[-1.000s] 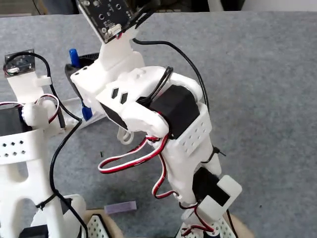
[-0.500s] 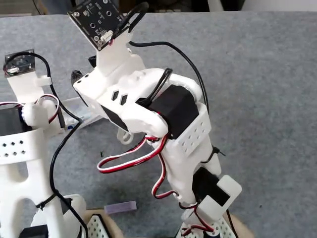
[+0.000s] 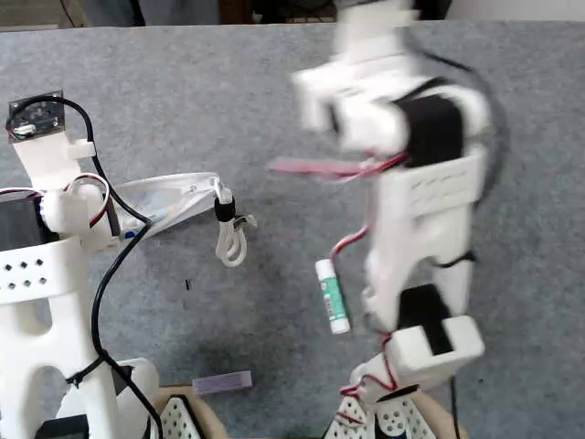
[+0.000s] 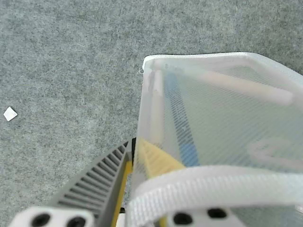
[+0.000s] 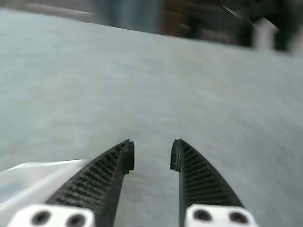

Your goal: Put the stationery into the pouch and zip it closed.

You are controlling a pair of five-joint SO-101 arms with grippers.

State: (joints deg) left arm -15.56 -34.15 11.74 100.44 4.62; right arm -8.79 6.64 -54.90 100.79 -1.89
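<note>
- The worktop [image 3: 539, 110] in front of you is covered in grey felt.
- Your right arm [image 3: 416, 183] stands right of centre in the high view, blurred.
- Your left arm [image 3: 41, 265] stands at the near left edge.
- The pouch [image 3: 169, 199], clear mesh with white webbing, lies on the left of the worktop, just beside the left arm.
- I cannot tell whether its zip is open or closed.
- Your left end effector [image 4: 136, 147] is clamped on the pouch's edge.
- Through the mesh you can see a blue pen [image 4: 182, 127] and a pale stick [image 4: 246, 87] inside.
- Your right end effector [image 5: 152, 146] has its fingers parted a little, with nothing between them and the grey felt beyond.
- A white tube [image 3: 332, 294] with a green label lies on the worktop near the right arm's base, well apart from the pouch. Its print is too small to read.
- A coiled white cable with a black tie lies at the pouch's right end.
- A small purple block [image 3: 222, 381] lies at the near edge, between the two arm bases.
- A tiny white scrap [image 4: 10, 113] lies on the felt to the pouch's side.
</note>
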